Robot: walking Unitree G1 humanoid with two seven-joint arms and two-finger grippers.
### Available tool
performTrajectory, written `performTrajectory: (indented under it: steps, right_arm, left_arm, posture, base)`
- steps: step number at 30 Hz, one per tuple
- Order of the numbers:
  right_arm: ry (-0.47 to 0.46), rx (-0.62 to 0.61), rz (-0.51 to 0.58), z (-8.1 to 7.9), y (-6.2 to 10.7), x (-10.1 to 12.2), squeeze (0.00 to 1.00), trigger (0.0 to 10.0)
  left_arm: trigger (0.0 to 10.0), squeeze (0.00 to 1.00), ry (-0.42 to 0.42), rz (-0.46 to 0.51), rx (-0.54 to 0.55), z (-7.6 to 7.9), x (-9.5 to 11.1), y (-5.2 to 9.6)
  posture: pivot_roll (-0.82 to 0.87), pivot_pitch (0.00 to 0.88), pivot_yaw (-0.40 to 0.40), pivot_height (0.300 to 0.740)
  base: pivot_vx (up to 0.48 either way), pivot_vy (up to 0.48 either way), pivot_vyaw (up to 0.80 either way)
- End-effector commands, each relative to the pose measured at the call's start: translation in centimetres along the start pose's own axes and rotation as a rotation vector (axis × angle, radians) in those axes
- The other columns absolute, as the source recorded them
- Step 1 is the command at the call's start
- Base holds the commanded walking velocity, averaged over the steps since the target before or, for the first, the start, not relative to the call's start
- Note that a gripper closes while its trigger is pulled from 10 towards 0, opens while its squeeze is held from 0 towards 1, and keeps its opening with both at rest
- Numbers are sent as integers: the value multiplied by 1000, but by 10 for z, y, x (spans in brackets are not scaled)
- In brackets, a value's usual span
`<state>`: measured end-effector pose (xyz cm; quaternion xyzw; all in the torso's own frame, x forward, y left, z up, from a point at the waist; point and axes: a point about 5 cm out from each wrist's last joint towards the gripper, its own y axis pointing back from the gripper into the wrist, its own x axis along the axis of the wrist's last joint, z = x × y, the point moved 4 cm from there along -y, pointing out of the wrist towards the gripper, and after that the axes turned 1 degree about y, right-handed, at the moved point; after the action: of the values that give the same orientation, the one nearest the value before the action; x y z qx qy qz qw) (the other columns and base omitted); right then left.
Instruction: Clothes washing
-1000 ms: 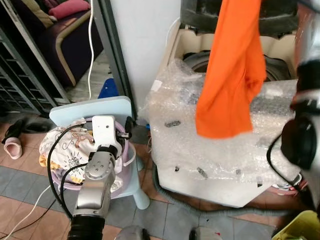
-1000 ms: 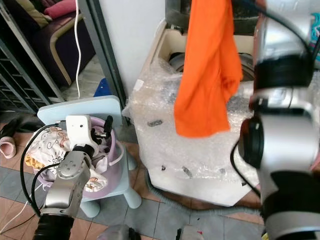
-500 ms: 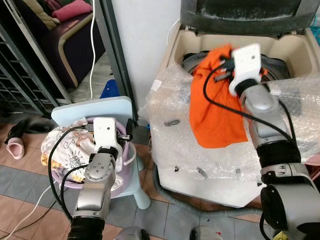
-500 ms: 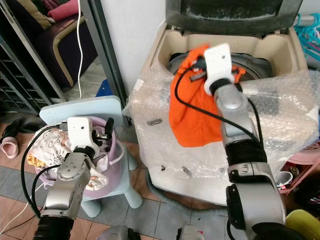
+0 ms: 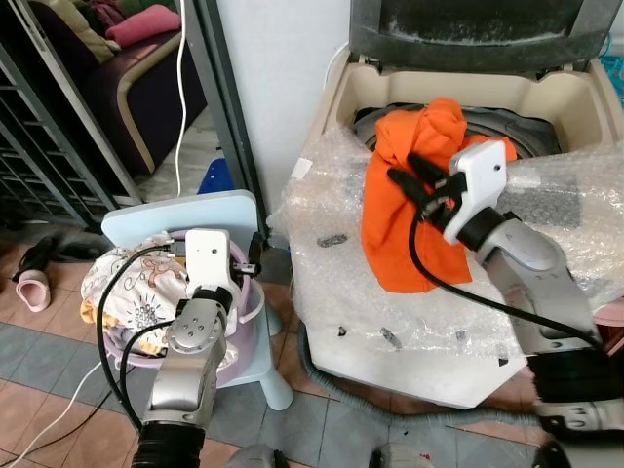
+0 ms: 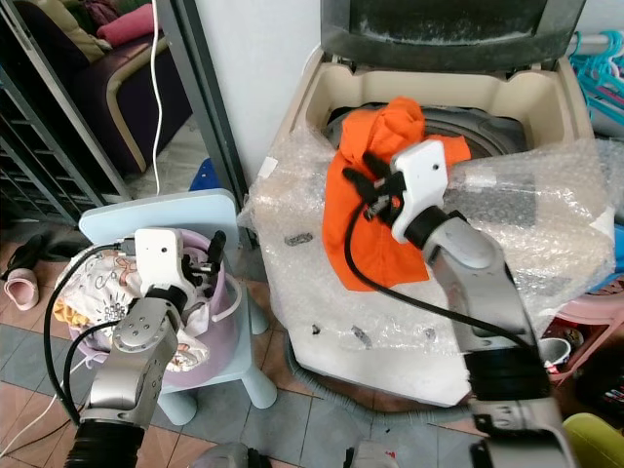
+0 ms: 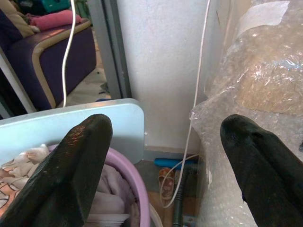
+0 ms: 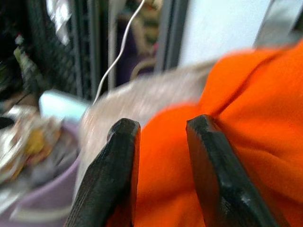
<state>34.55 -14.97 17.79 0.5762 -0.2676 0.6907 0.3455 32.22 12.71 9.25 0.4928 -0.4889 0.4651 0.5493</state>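
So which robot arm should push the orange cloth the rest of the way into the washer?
Probably the right. Its end effector is open against the orange cloth, which drapes over the washer's rim. The left end effector hovers open at the purple laundry basket on the stool.

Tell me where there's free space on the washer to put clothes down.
The bubble wrap over the front of the washer is bare below the orange cloth. The right gripper crowds the drum opening beside that cloth. The purple basin is full of laundry.
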Motion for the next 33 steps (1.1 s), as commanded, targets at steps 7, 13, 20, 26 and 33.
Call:
performTrajectory:
  steps: [7, 13, 20, 26, 33]
  right_arm:
    - [141, -41, -258, 5, 1, -47, 1000, 10000]
    - [119, -330, -169, 53, -1, -21, 1000, 10000]
    - [89, -661, -48, 104, 18, 9, 1000, 10000]
    - [87, -747, 124, 106, 26, 42, 737, 10000]
    - [76, -631, 203, 58, 28, 48, 0, 10000]
  left_arm:
    - [10000, 0, -6, -10, 27, -6, -1, 1]
    - [10000, 0, -11, -15, 31, -8, -1, 2]
    - [10000, 0, -18, -20, 25, -7, -2, 1]
    - [10000, 0, -25, -23, 34, -9, -2, 1]
    - [10000, 0, -32, -22, 47, -11, -2, 1]
  posture:
    - [-103, 0, 97, 740]
    - [-99, 0, 99, 740]
    - [-101, 0, 101, 740]
    - [-99, 0, 102, 740]
    - [-103, 0, 103, 740]
  base:
    - [0, 0, 0]
    - [0, 0, 0]
    - [0, 0, 0]
    - [0, 0, 0]
    - [0, 0, 0]
